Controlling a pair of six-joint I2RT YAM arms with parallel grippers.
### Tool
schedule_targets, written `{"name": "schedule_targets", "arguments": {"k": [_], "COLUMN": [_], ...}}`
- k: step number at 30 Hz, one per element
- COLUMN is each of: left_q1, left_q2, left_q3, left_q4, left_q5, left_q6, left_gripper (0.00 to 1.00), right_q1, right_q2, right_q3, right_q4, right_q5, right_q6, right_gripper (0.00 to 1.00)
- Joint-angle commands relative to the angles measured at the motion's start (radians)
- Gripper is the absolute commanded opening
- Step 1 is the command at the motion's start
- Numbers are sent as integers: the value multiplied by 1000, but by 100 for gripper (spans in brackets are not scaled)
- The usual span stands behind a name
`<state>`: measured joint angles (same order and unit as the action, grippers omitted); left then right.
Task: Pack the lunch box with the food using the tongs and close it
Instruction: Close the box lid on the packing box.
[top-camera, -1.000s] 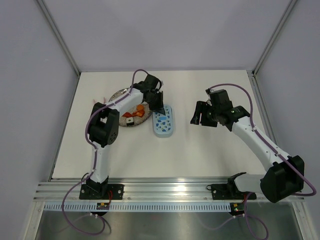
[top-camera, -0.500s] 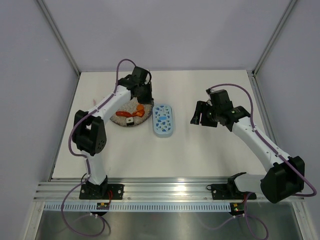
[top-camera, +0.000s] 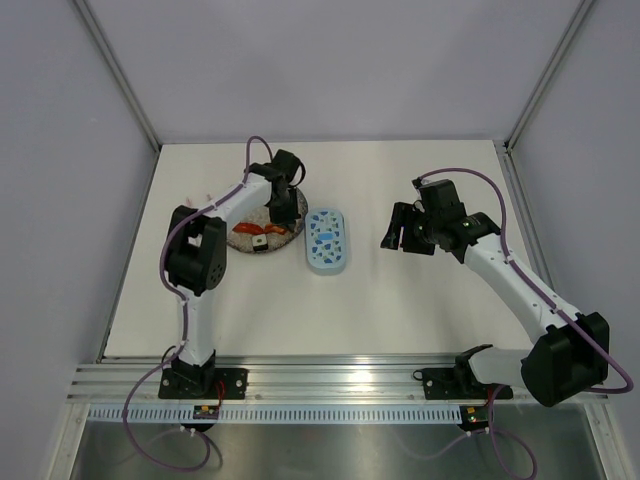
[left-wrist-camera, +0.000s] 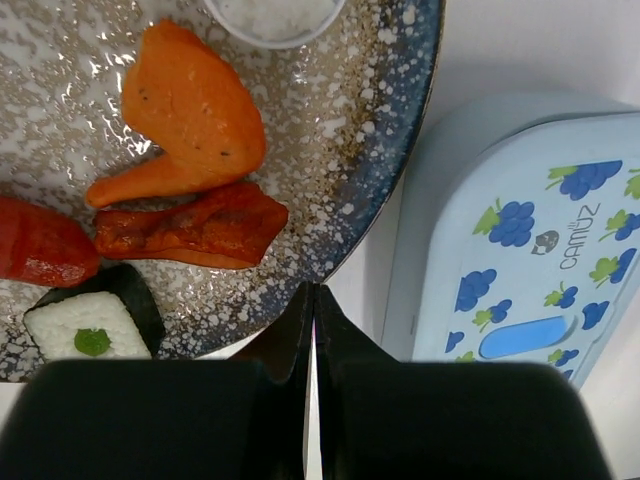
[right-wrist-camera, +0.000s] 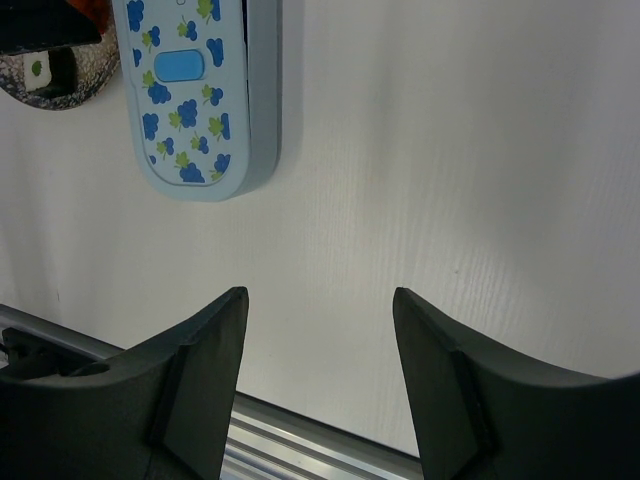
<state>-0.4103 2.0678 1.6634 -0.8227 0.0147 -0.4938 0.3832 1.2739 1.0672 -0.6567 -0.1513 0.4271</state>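
The lunch box (top-camera: 327, 240) lies on the table with its flecked blue lid (left-wrist-camera: 530, 230) on, just right of the plate. The food sits on the grey speckled plate (top-camera: 250, 238): an orange piece (left-wrist-camera: 190, 110), a red-brown strip (left-wrist-camera: 190, 232), a red piece (left-wrist-camera: 40, 245) and a white block in a black wrap (left-wrist-camera: 90, 325). My left gripper (left-wrist-camera: 314, 292) is shut and empty, its tips above the plate's rim on the side toward the box. My right gripper (right-wrist-camera: 320, 300) hangs open over bare table, to the right of the box (right-wrist-camera: 195, 95). A faint pink sliver (top-camera: 205, 196) left of the plate may be the tongs.
A small white dish (left-wrist-camera: 275, 12) sits on the far part of the plate. The aluminium rail (right-wrist-camera: 300, 440) runs along the table's near edge. White walls close in the table at the back and both sides.
The left arm swung from over the box's far left end to over the plate's far right rim, then back over the plate's right side. The right arm has not moved.
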Motion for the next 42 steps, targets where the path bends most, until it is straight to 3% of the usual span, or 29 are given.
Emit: {"name": "schedule_targets", "arguments": {"k": [1,15,23,31,42], "left_q1": [-19,-44,-45,-65,-140], "left_q2": [14,114,60,-119,-69], "left_q3": [71,156,145,144,150], "left_q4": [5,48,8,-18,37], "left_q5": [-21,140,50,-110,-59], "left_q6": [21,44,44,54,55], "left_gripper": [0,0,0,0,0], "right_q1": [-4,-4,-4,-4,-4], "right_q2": [-30,-54,-56,-47,-34], "right_q3": [2,-6,2,-3,0], "right_q4": [3,-15,-14,-1,2], "right_q5": [-11,-5,-11,-21,-21], "right_q6": [13,16,19,21,24], "right_gripper": [68,68,68,68,68]}}
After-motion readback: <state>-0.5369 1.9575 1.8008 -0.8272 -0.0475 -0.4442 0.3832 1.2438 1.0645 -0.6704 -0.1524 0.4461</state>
